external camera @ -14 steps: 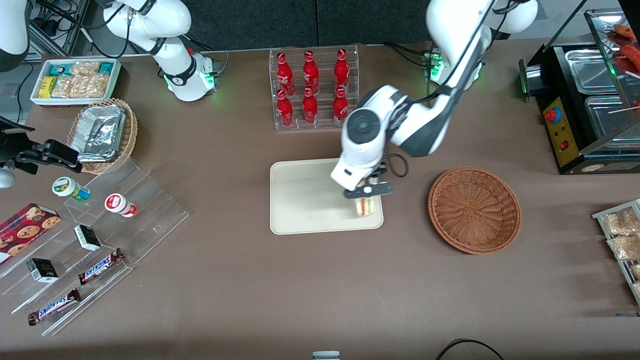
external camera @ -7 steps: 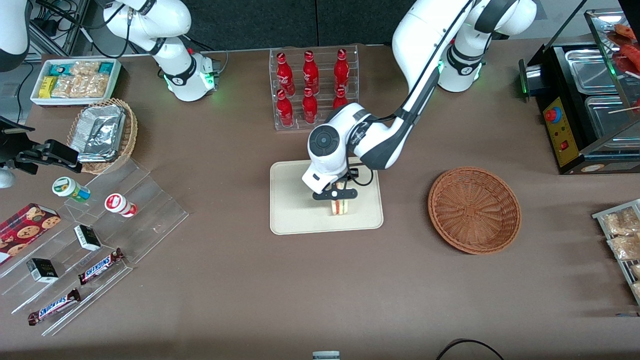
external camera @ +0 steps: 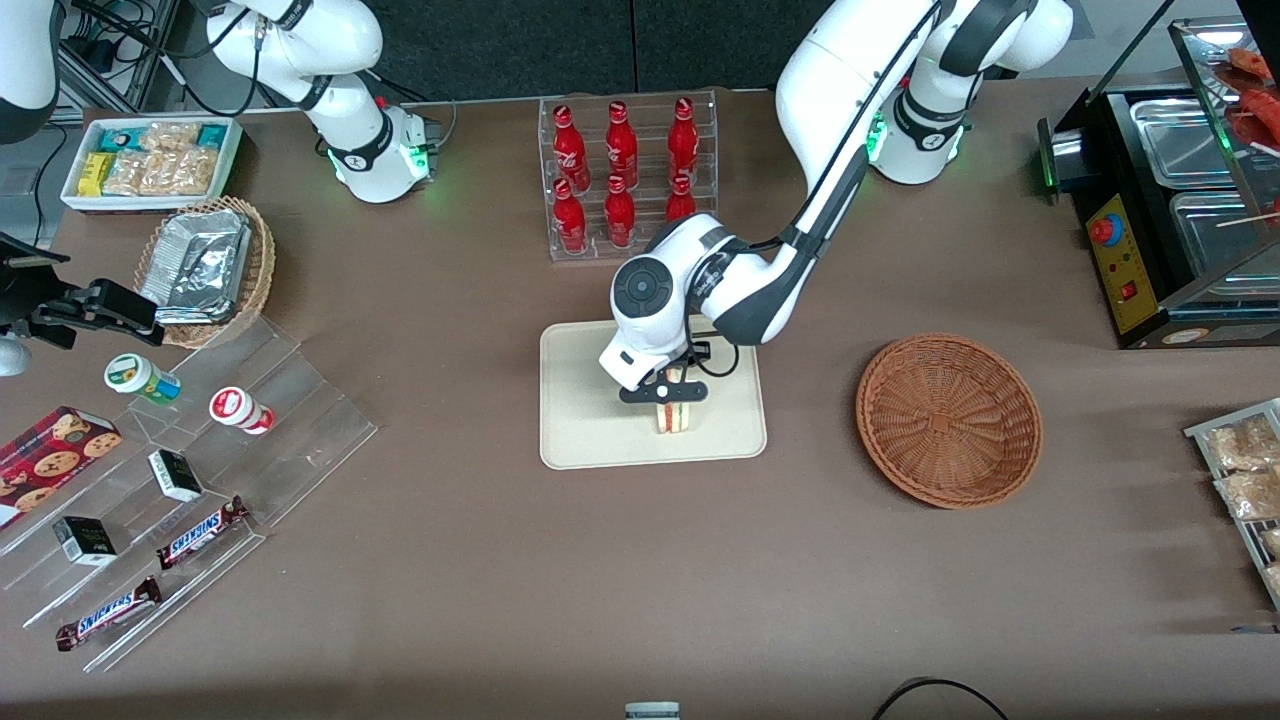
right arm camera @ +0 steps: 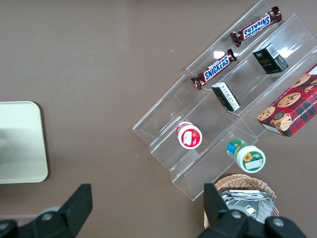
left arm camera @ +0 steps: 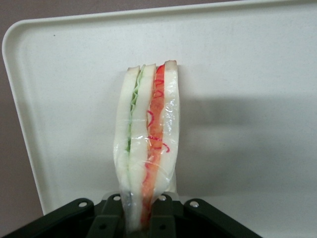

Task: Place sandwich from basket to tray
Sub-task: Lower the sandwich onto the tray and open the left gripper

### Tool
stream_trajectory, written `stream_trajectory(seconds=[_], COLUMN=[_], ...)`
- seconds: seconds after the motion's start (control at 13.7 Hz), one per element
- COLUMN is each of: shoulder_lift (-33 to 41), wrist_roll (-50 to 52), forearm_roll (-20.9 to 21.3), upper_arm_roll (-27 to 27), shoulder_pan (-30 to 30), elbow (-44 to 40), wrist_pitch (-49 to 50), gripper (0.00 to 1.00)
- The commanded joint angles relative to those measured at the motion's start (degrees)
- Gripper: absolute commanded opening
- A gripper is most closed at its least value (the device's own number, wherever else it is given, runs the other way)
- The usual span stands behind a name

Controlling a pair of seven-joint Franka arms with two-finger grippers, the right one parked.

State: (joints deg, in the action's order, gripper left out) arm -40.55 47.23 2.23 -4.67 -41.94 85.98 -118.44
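Front view: tool (external camera: pixel 668 392) low over tray (external camera: pixel 590 430), clamped on sandwich (external camera: pixel 675 415), which stands on edge at tray surface. Basket (external camera: pixel 948 418) on desk (external camera: pixel 640 580), toward working arm's end.
Left wrist view: tool (left arm camera: pixel 141 218) fingers pinch wrapped sandwich (left arm camera: pixel 147 144); tray (left arm camera: pixel 237 59) beneath.

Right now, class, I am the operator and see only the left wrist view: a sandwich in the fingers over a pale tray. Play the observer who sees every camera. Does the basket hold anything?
Observer: No. The front view shows the basket empty, and the gripper is shut on the sandwich.
Operator: Where over the tray is it?
Observer: Nearer the front camera than the middle of the tray, and inside its rim.
Operator: What stands close by?
Observer: A rack of red bottles, farther from the front camera than the tray.
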Motion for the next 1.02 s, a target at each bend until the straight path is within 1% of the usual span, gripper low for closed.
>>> stream_trajectory(seconds=[0.0,0.15,0.22,0.29,0.37,0.44,0.95], shoulder_lift=[-1.2,-1.38,-1.46,-1.55,-1.55,-1.64,-0.77], wrist_roll=[-0.47,-0.39,-0.38,-0.04,0.14,-0.21,-0.47], forearm_roll=[0.32,0.41,0.32,0.32,0.41,0.49,0.49], upper_arm_roll=[0.81,0.81,0.81,0.81,0.81,0.81,0.89], shoulder_pan=[-0.86,-0.86,-0.86,-0.95,-0.95,-0.95,-0.86], elbow=[-1.52,-1.7,-1.7,-1.7,-1.7,-1.52,-1.96], wrist_pitch=[-0.39,-0.39,-0.39,-0.47,-0.47,-0.65,-0.65], gripper=[0.0,0.0,0.04,0.39,0.79,1.0,1.0])
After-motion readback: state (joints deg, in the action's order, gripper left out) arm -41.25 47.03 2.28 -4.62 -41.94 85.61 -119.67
